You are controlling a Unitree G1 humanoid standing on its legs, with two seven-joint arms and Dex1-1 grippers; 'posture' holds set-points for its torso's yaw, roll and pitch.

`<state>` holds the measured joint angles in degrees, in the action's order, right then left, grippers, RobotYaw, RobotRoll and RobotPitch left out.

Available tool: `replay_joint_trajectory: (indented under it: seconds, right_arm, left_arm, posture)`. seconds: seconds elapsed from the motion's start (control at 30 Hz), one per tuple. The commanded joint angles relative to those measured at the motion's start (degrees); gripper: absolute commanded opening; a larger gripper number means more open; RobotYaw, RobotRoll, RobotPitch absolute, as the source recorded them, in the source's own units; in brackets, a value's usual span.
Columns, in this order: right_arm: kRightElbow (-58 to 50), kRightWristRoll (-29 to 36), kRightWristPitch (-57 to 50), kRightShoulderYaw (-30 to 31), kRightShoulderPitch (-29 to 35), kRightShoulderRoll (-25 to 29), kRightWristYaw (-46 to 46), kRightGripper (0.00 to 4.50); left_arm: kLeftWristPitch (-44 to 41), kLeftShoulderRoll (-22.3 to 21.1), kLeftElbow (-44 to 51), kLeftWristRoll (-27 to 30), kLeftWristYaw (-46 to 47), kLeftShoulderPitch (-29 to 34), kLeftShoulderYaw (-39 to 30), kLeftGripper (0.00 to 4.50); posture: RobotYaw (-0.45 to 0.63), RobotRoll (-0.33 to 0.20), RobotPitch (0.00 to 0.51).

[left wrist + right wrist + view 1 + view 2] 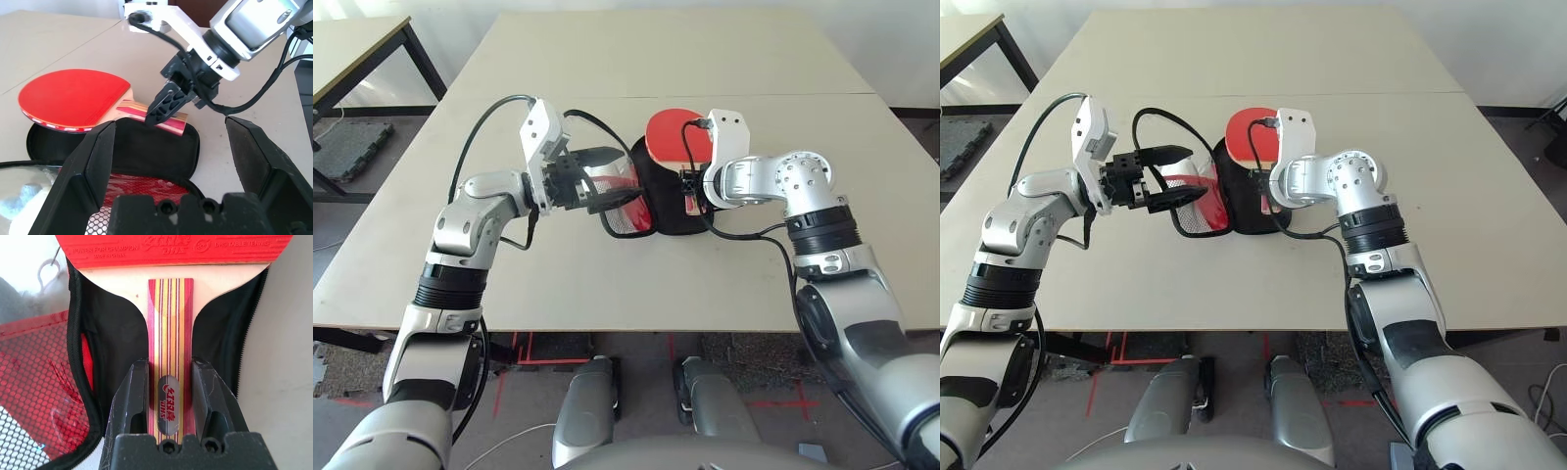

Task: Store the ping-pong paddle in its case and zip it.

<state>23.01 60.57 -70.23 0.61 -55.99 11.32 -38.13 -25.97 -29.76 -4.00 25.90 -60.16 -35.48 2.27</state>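
1. The surface (pixel 607 284) carries the open case (pixel 658 201) near its middle, lid thrown back to the left so the black lining faces up and can take the paddle.
2. The lid (pixel 142 188), red with white mesh and clear plastic, sits under the left hand (pixel 599 186). That hand hangs level just above it, its 2 fingers spread wide and empty. I judge it is placed there to keep the lid from falling shut; whether it touches the fabric I cannot tell.
3. The paddle (pixel 73 98) lies over the case's black half. Its red blade points far and overhangs the far rim, and the handle (pixel 169 357) points near, so it is not yet seated inside.
4. The right hand (pixel 168 396) tilts down from the near side, its 2 fingers clamped on the handle's sides. Gripping that end leaves the blade free to slide into the rounded part of the case.
5. Judgement: insertion is partway done; zipping is not begun.
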Motion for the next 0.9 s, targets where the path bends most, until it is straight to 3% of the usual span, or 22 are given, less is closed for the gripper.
replay_joint_trajectory:
  seconds: [0.03,0.43,0.9]
  right_arm:
    - [1.74,-4.94,-1.90,-2.14,-1.34,-1.90,2.73,1.08]
    - [3.81,-19.58,-3.70,-7.60,-1.67,-6.94,8.34,1.08]
    - [4.89,-30.70,-4.59,-12.16,-2.49,-11.21,14.31,1.08]
  left_arm:
    - [0.40,-0.14,0.89,-0.40,-0.07,0.49,0.25,4.50]
    - [0.44,-0.27,1.41,-0.34,0.03,0.92,0.12,4.50]
    - [0.24,-0.26,1.72,-0.36,0.19,1.07,0.19,4.50]
  posture:
    - [0.05,0.000,0.102]
    - [0.06,0.000,0.094]
    - [0.07,0.000,0.099]
